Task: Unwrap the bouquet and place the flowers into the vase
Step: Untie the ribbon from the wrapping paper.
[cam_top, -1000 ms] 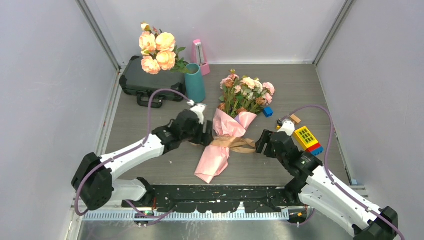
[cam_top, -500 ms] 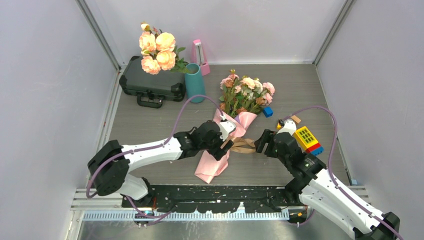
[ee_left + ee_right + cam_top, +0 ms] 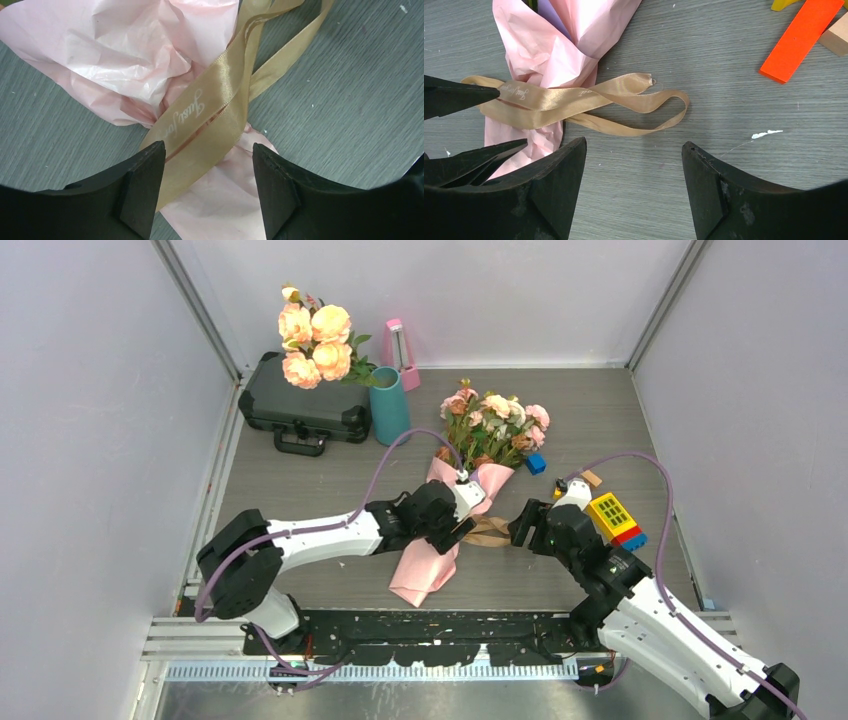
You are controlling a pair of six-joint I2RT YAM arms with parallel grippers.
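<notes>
left pincer (image 3: pixel 207 150) wide over glossy tan ribbon (image 3: pixel 220 95) | right pincer (image 3: pixel 634 145) wide | bouquet (image 3: pixel 492 476) paper crinkled, pink

Your left arm (image 3: pixel 320 535) stretches low and far to the right, forearm nearly level, wrist tipped down. Your left gripper (image 3: pixel 207 150) points downward with its 2 fingers spread apart. Your right arm (image 3: pixel 640 610) leans forward and left, elbow bent. Your right gripper (image 3: pixel 634 145) faces the left one, near but apart, jaws wide.
</notes>
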